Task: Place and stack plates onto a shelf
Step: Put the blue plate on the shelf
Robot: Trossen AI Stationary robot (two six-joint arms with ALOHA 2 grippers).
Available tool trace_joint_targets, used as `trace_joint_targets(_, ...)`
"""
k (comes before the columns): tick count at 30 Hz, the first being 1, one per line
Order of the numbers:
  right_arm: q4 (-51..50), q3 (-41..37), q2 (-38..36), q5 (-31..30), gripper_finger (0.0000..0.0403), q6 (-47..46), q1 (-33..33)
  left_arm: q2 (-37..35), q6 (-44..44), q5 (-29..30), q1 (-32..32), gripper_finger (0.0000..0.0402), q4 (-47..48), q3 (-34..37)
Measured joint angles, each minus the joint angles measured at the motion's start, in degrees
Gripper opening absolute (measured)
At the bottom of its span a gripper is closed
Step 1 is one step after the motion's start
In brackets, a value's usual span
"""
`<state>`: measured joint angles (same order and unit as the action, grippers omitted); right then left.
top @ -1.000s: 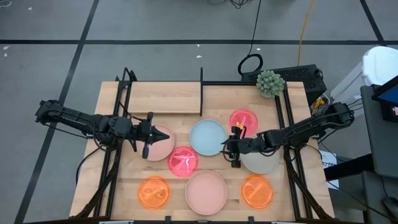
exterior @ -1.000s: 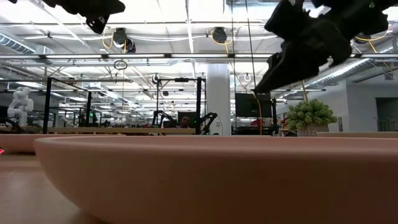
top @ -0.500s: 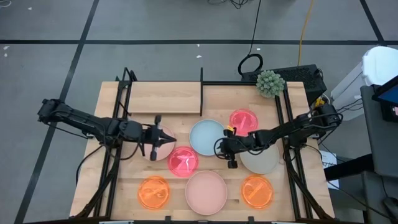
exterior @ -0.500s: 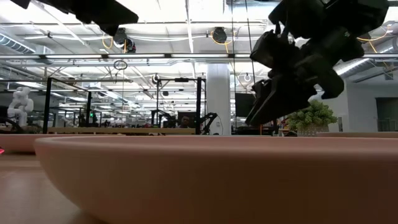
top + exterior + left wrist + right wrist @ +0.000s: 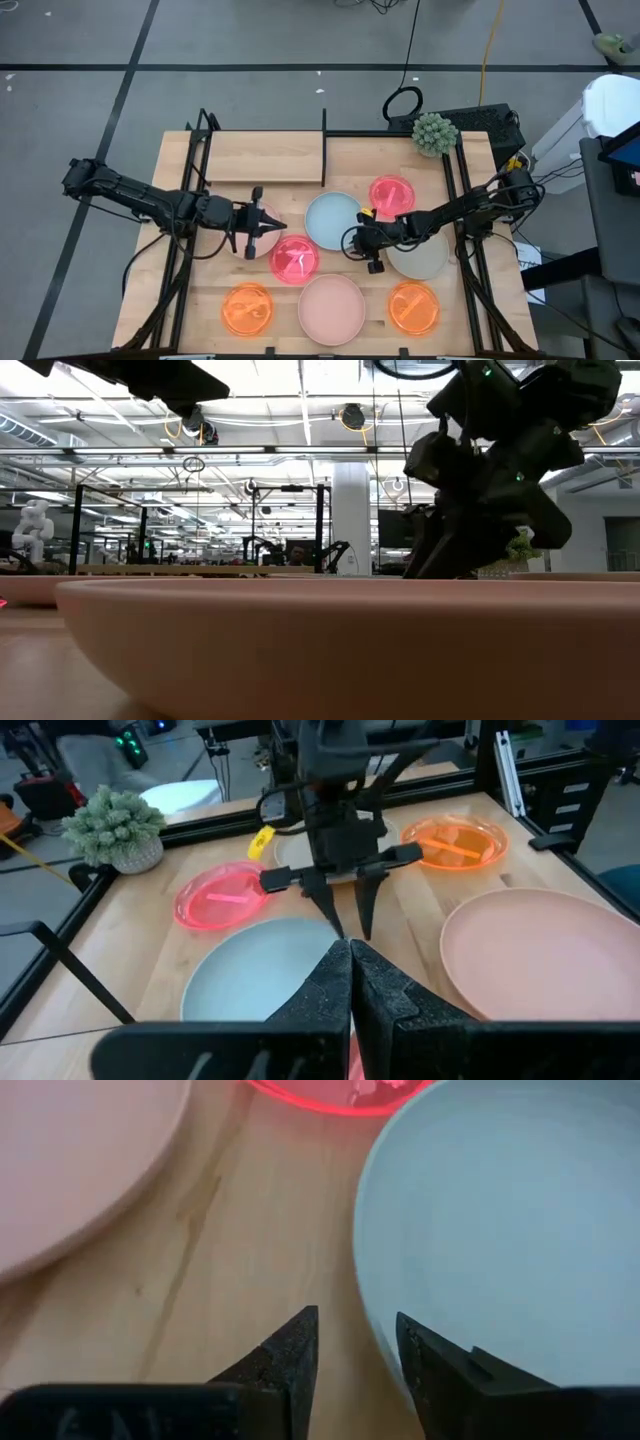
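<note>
Straddling the round matte light-blue plate (image 5: 520, 1230) rim: right gripper (image 5: 357, 1342) fingers.

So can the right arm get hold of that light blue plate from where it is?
Probably yes: the right end effector is at the light blue plate, fingers straddling its rim, with nothing between them.

Beige plate (image 5: 425, 258) partly hidden under right arm, pale-pink plate (image 5: 262, 228) mostly hidden beneath left gripper (image 5: 268, 227), front pale-pink plate (image 5: 350, 645) cut by low-view edges and blocking tabletop behind it, right gripper (image 5: 355, 1342) contact with light-blue plate (image 5: 520, 1230) rim not resolvable.
</note>
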<state>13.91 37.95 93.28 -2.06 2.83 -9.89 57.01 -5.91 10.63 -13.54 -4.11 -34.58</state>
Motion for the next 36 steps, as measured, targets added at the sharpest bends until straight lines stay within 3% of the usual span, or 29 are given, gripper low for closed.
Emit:
trace_joint_targets(12,0.22,0.00,0.36,-1.05,0.0007,2.73,0.57,0.00,-0.20,0.00,0.00,0.0001,-0.01,0.02)
trace_joint_targets(22,0.49,0.00,-1.22,-0.90,0.0003,3.97,0.44,0.00,0.18,-0.02,0.00,0.0001,0.02,0.02)
trace_joint_targets(36,-2.08,-0.04,-15.26,-0.71,0.0001,1.75,-0.61,0.00,3.64,-0.02,0.02,0.0001,1.02,0.02)
